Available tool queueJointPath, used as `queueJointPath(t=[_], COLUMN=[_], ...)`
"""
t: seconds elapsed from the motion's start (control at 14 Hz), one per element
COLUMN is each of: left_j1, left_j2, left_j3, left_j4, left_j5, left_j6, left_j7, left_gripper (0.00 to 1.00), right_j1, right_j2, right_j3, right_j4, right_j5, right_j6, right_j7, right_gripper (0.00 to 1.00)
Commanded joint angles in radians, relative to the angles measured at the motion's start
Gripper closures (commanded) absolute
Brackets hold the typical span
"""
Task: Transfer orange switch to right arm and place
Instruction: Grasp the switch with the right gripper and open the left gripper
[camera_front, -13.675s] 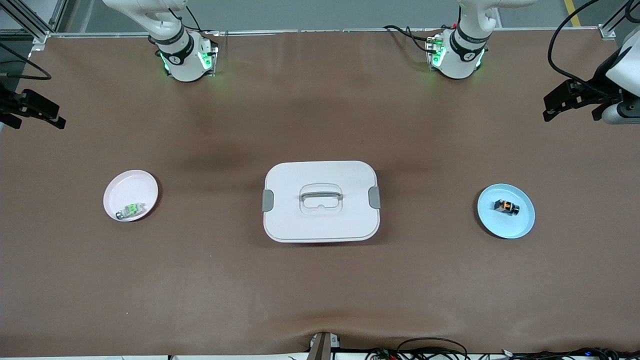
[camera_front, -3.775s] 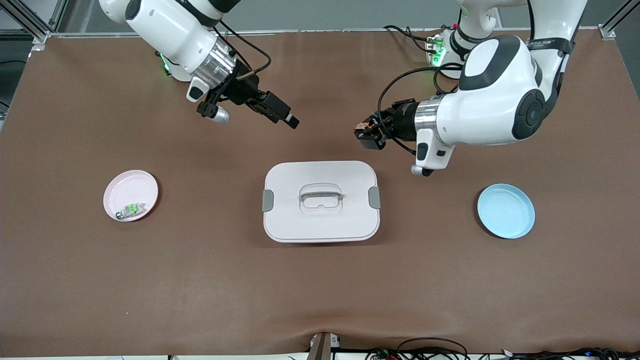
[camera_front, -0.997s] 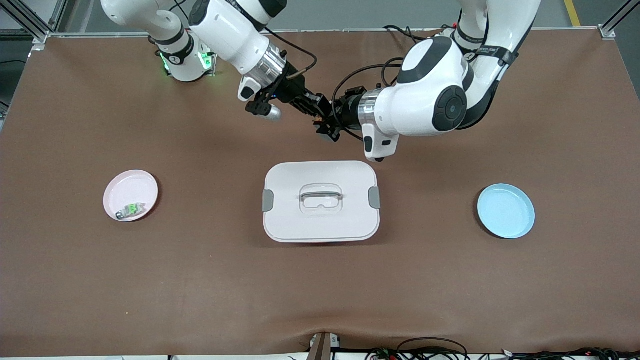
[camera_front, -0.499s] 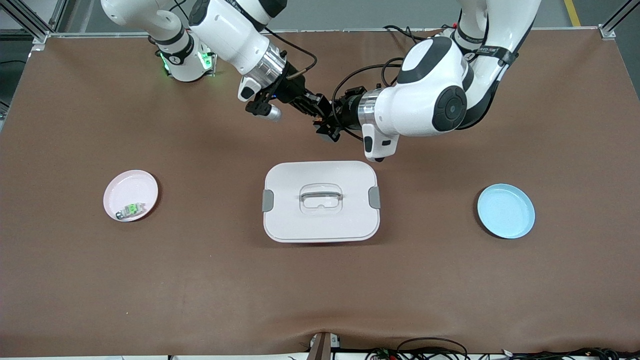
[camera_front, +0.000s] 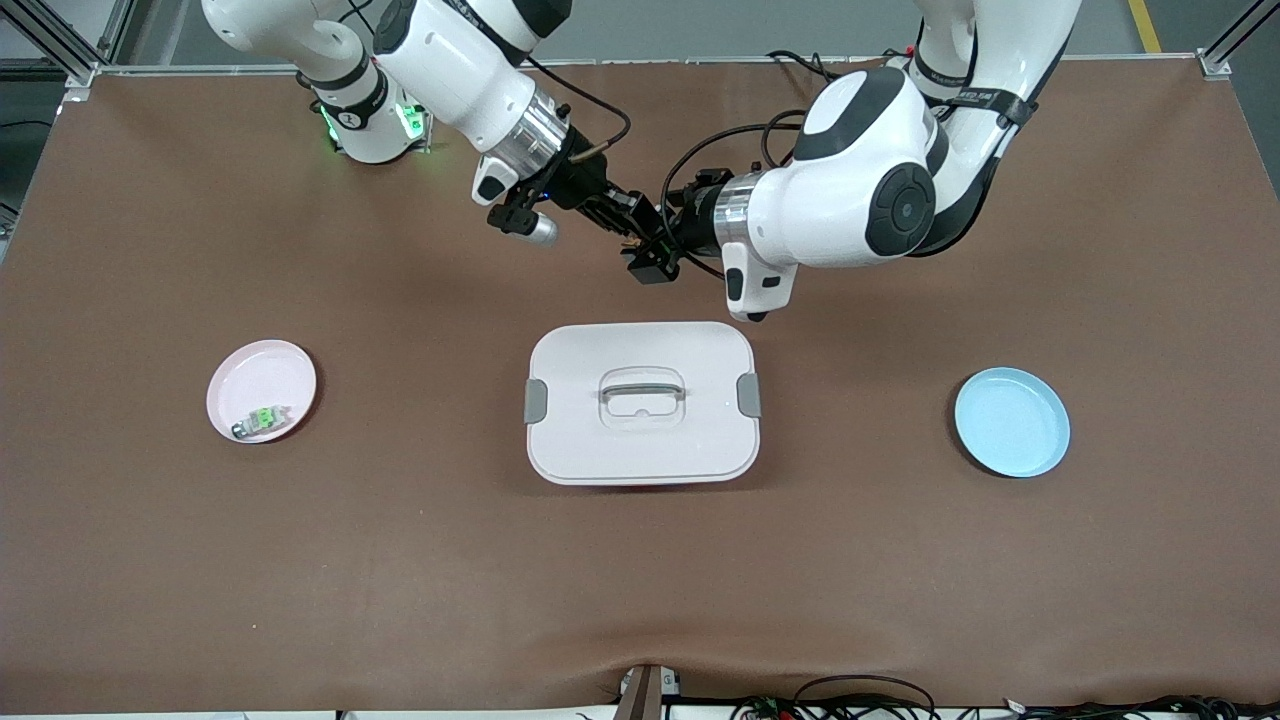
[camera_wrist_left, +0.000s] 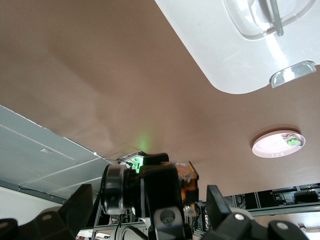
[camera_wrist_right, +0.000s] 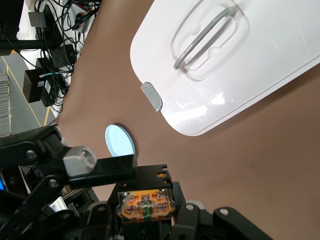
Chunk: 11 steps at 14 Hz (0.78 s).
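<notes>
Letting go — the left gripper now stands with fingers spread. The right gripper pinches the orange switch alone (handover done); placing remains.

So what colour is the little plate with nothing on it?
Light blue. The empty plate shows best in the front view, at the left arm's end of the table.

The front camera looks down from high across the table. Both wrist cameras, close above it, share the white lidded box.
</notes>
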<state>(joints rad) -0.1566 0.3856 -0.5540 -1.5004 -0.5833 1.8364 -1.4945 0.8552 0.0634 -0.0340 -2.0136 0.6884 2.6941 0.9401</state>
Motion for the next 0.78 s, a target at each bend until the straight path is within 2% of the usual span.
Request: queueJointPath(t=[0.0,0.28,0.5,0.71], left_j1=[-0.001,0.017,0.032,0.067], left_j2=[-0.005,-0.011,-0.03,-0.042], left_j3=[0.003,0.008,0.028,0.029], left_j4=[0.028,0.072,0.085,0.086], left_j5=[0.036,0.114,0.195,0.32], left_j6=[-0.002,-0.012,-0.026,-0.081], left_j7=[-0.015,-0.016,-0.013,0.026], left_gripper=[0.0,0.0,0.0,0.0], right_j1=[-0.013,-0.102,-0.175,-0.266], right_j2=[-0.011,-0.071,-0.097,-0.096], right_j3=[-0.001,-0.003,-0.003,-0.003], right_j4=[0.013,0.015,0.039,0.123], right_j5=[0.013,-0.013,-0.076,-0.176], right_j6=[-0.049,-0.202,-0.339,-0.56], right_j7=[0.013,-0.039,-0.125,-0.237], right_gripper=[0.95,0.93,0.93,0.93])
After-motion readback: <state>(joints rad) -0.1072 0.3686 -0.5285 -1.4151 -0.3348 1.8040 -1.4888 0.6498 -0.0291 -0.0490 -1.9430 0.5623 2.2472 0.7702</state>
